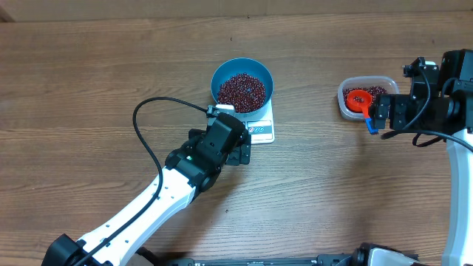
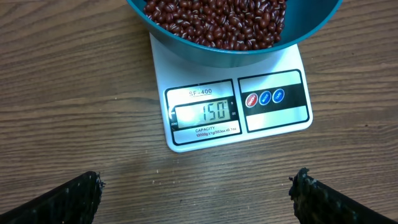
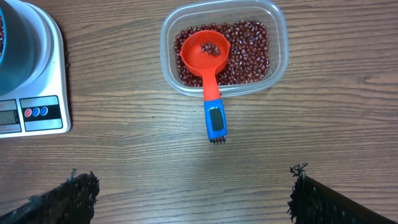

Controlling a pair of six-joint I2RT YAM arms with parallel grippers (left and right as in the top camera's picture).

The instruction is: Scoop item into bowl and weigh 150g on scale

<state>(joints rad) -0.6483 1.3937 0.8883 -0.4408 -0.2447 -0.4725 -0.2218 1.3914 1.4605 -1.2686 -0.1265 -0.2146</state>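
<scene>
The blue bowl (image 1: 242, 85) stands on the white scale (image 1: 260, 129), heaped with dark red beans (image 1: 241, 89). In the left wrist view the beans (image 2: 217, 18) fill the bowl (image 2: 249, 57), and the scale (image 2: 273, 121) shows 150 in its display (image 2: 202, 113). My left gripper (image 1: 238, 154) hovers just in front of the scale, open and empty (image 2: 198, 186). My right gripper (image 1: 378, 118) is open and empty (image 3: 193, 180), just short of the red scoop's blue handle (image 3: 216, 121). The scoop (image 3: 205, 53) lies in a clear tub.
The clear plastic tub (image 3: 277, 37) at the right holds more beans, with the scoop's handle sticking out over its near rim. The scale (image 3: 53, 74) and the bowl (image 3: 12, 37) show at the left edge of the right wrist view. A black cable (image 1: 148, 140) loops off the left arm.
</scene>
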